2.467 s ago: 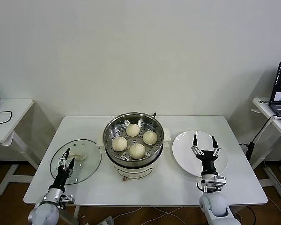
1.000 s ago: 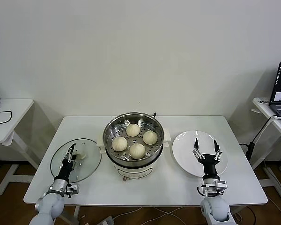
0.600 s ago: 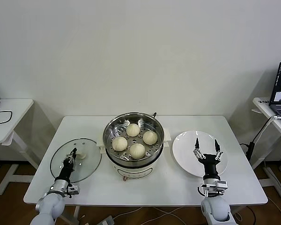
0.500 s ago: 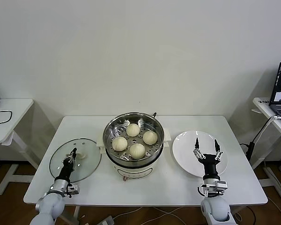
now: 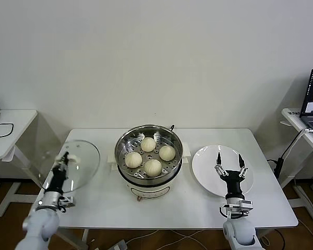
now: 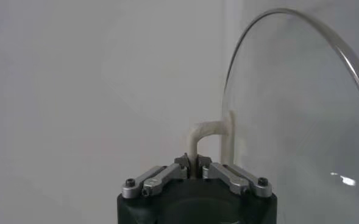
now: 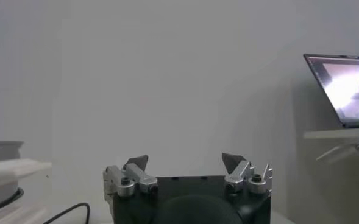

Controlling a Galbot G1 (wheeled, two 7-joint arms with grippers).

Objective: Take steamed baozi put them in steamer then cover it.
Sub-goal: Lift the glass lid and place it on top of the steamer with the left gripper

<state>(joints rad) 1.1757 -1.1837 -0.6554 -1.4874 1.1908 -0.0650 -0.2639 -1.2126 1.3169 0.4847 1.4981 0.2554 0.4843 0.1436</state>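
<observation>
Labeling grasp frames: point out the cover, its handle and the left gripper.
cover [image 5: 81,161], head view, on the clear glass.
handle [image 6: 202,131], left wrist view, on the white bar's bend.
left gripper [image 6: 194,163], left wrist view, between the fingertips shut on the handle.

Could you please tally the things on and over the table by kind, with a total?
Steamed baozi, in the steamer: 4
Steamer: 1
Cover, held by the left gripper: 1
White plate, under the open right gripper: 1
Total: 7
</observation>
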